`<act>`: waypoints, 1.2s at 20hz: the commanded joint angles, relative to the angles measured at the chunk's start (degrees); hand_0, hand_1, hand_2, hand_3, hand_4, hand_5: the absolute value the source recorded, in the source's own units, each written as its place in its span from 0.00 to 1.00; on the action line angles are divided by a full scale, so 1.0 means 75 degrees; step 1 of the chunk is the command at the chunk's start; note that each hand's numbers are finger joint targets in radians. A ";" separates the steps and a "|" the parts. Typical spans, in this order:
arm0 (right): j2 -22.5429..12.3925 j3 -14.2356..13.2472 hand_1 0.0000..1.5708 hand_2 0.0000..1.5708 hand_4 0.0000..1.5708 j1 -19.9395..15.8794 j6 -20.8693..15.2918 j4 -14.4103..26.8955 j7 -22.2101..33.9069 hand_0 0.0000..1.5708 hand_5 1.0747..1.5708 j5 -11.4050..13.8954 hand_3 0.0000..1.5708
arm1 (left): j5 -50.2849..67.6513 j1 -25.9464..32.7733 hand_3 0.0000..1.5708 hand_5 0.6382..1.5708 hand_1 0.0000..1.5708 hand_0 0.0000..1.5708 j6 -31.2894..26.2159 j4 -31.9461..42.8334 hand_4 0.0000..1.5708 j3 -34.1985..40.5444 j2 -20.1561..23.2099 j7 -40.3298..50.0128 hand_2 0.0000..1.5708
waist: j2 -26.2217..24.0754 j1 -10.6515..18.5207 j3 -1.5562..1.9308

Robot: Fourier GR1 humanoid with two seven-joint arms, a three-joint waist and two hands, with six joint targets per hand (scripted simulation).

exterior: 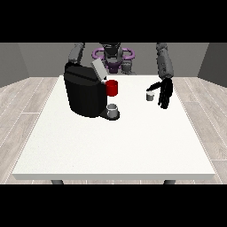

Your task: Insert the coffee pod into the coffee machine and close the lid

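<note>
Now the hand at the view's right [165, 94] is seen hanging over the white table [115, 146], its fingers pointing down and its thumb stretched out toward the coffee pod [150, 95]. The pod, a small pale cup, is found standing upright on the table just beside that thumb, on the side toward the coffee machine [84, 91]; whether the thumb is touching it cannot be told. The fingers are judged to be relaxed and straight, with nothing held. Well apart from the hand, across the table, the black machine is seen with its grey lid [98, 69] tilted up, a red part [112, 88] showing beneath the lid, and a small grey cup [112, 108] set on its base. The pod is judged to be light and stiff, with thin walls that could be dented and a smooth side that may slip; it is best taken round its body, thumb on one side and fingers opposite, and kept upright so it can be dropped in cleanly. Nothing has yet been lifted, so the task is judged to be at the reaching step. The other hand is hidden behind the machine, only its arm being shown above, so its state cannot be given. The opening for the pod is hard to make out, and the pod's rim and foil cannot be distinguished.
</note>
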 commanded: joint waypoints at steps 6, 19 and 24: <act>-0.0197 -0.0209 0.00 0.00 0.16 -0.0511 -0.0077 0.0524 -0.0096 0.00 1.00 0.0143 0.00 | -0.0874 -0.0856 0.00 1.00 0.00 0.00 0.0076 0.1177 0.00 -0.0352 -0.0004 -0.0096 0.00 | 0.0244 0.0004 0.0001; 0.0001 -0.0169 0.00 0.00 0.24 -0.0574 -0.0238 0.0452 0.0214 0.00 1.00 -0.0022 0.00 | -0.1250 -0.1158 0.60 1.00 0.65 0.65 -0.0017 0.2041 0.00 -0.0321 -0.0071 -0.0654 0.70 | 0.0001 -0.0029 -0.0003; -0.0040 -0.0375 0.00 0.00 0.24 -0.0507 -0.0219 0.1151 -0.0140 0.00 1.00 -0.0056 0.00 | -0.1682 -0.1002 0.72 1.00 0.70 0.70 0.0454 0.1681 0.00 -0.0716 -0.0540 -0.0694 0.73 | -0.0285 0.0157 0.0002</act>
